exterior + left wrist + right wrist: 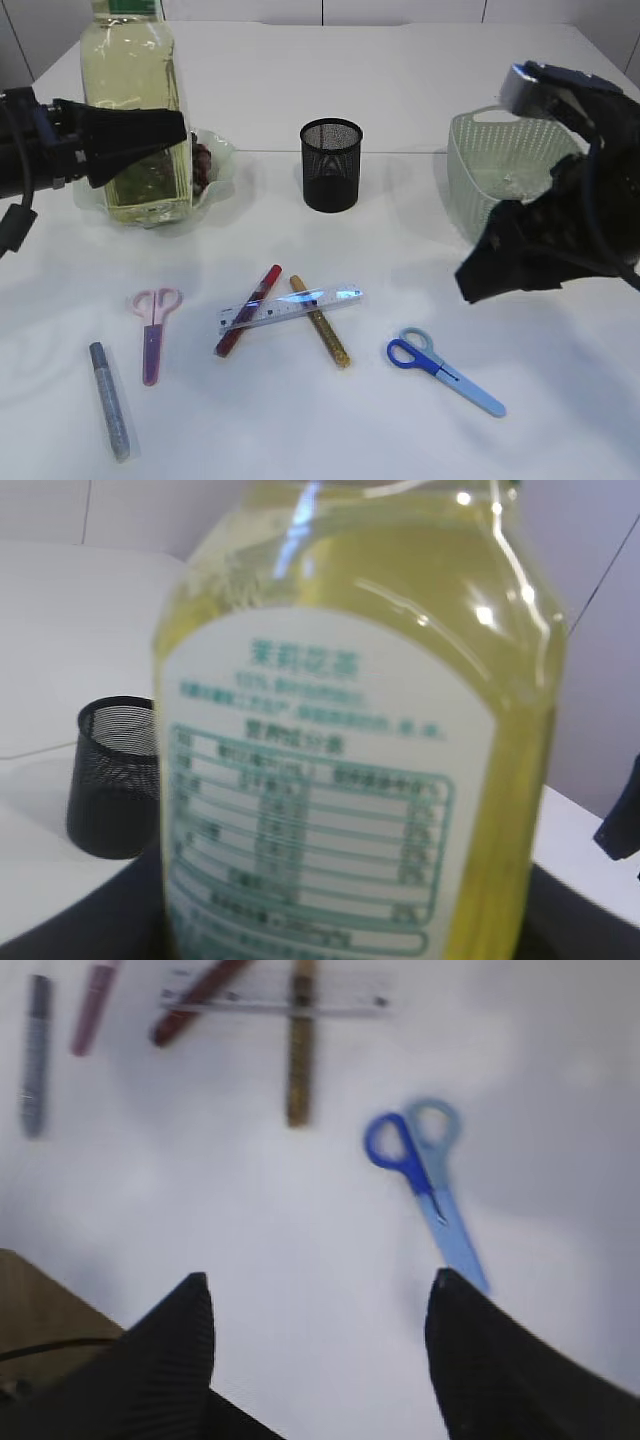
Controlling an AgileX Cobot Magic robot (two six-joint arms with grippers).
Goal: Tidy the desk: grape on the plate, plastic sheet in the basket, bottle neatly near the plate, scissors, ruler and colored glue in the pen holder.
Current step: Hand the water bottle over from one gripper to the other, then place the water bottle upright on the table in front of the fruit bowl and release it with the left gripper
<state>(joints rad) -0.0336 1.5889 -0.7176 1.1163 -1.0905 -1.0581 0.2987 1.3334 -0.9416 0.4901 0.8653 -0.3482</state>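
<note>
since our left gripper (pixel 170 135) clamps the bottle (pixel 135 110) to seat it by the plate (pixel 222 152) | right gripper (pixel 315 1305) gapes, empty, above blue scissors (pixel 425 1175)

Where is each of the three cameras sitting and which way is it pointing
Exterior view: in front, slanting down at the table; both arms show, left claw at the bottle.
Left wrist view: on the left arm, facing the bottle's label close up; only a dark part of the arm along the bottom edge.
Right wrist view: on the right arm, looking down past the open right claw at the blue scissors.
Shared: exterior and left wrist views both show the mesh pen holder.
</note>
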